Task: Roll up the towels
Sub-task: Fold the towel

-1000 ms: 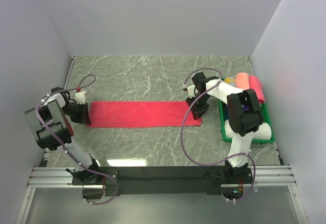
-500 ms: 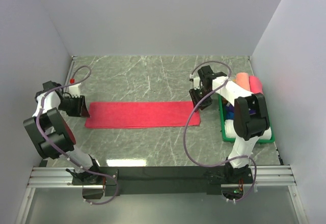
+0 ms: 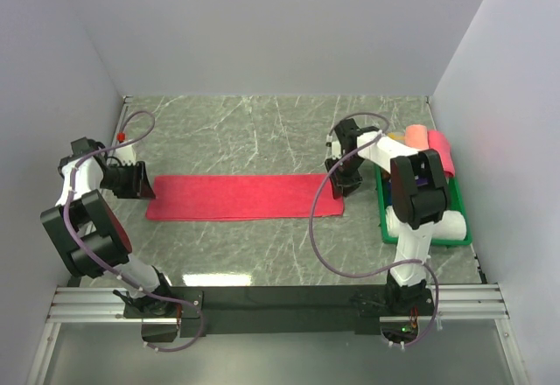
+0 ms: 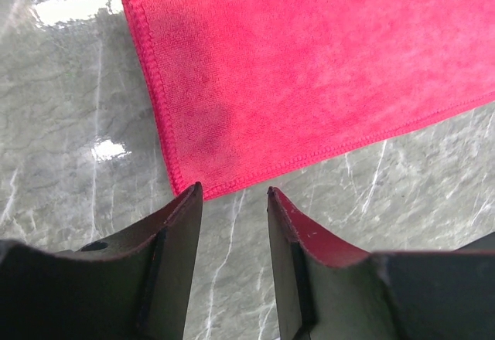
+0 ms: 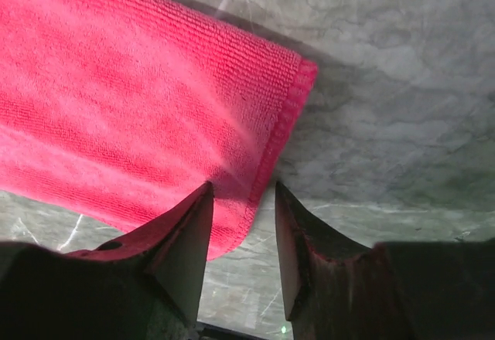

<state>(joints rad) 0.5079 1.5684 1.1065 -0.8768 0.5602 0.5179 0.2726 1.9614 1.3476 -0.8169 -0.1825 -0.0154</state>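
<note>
Since the crimson-red rectangular cloth towel [image 3: 241, 197] lies flat on the grey marbled table [image 3: 262, 131] with its long axis left-right, any roll has to start from a short end

Top view: left gripper [image 3: 143, 184] is at the left short end and right gripper [image 3: 344, 181] at the right short end, one arm per end, the right one closer. The green plastic tray [image 3: 464, 238] holding rolled pastel cloth towels [image 3: 442, 153] is just right of the towel's right end

Left wrist view: jaws apart, nothing between them. A left-end corner of the towel [image 4: 309, 69] lies just beyond the tips

Right wrist view: jaws apart, with the short-end hem of the towel [image 5: 116, 85] showing in the gap. Can't tell if the tips touch cloth

My read: either end can start it, rolling along the long axis toward the other arm
</note>
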